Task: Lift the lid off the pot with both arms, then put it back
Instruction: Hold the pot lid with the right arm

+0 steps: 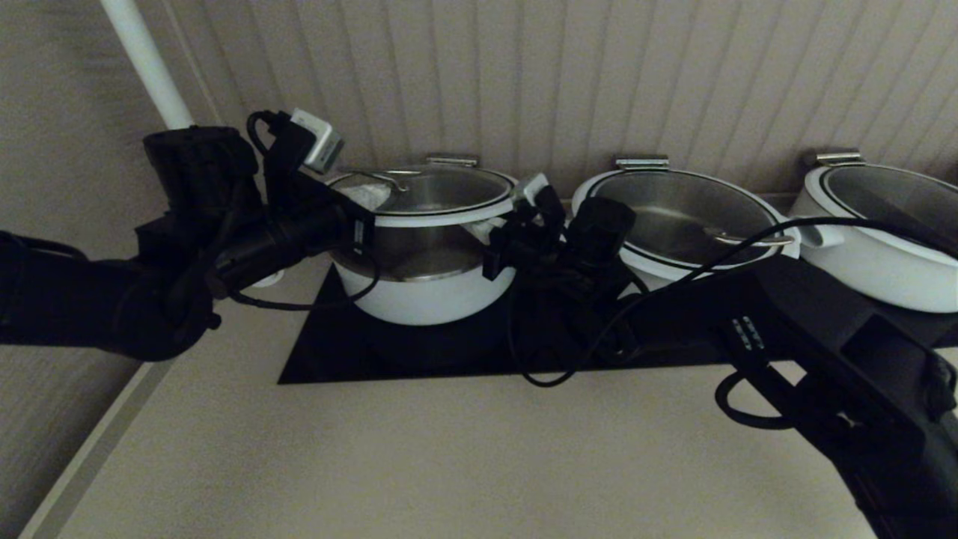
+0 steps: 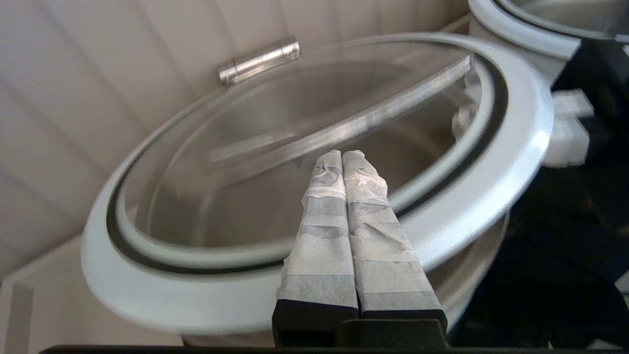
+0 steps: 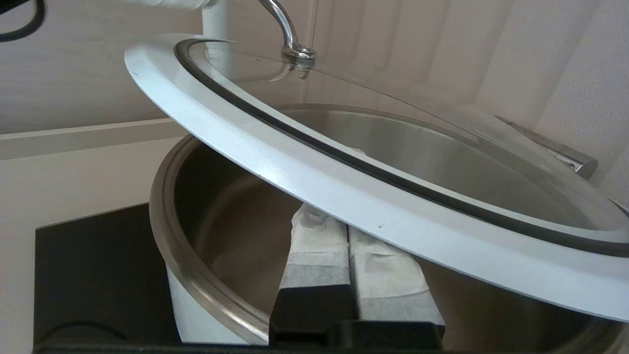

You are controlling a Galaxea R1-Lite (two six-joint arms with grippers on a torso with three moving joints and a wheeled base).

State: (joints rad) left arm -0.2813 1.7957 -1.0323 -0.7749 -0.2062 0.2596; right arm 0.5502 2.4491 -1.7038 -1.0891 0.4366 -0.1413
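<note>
Left gripper [image 2: 342, 153], fingers pressed together, rests atop the lid [image 1: 426, 196]. Lid sits tilted above the pot [image 1: 423, 288]. Right gripper [image 3: 324, 219], likewise closed, props its edge from beneath. Risk: unclamped lid could slide off.

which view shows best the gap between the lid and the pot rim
Right wrist view: the lid tilts above the pot rim, right gripper tucked beneath. Head view shows the gap smaller. Left wrist view looks down on the lid's top, left gripper above it, gap mostly hidden.

Gap open between raised lid [image 3: 314, 182] and pot [image 3: 196, 275] rim.
</note>
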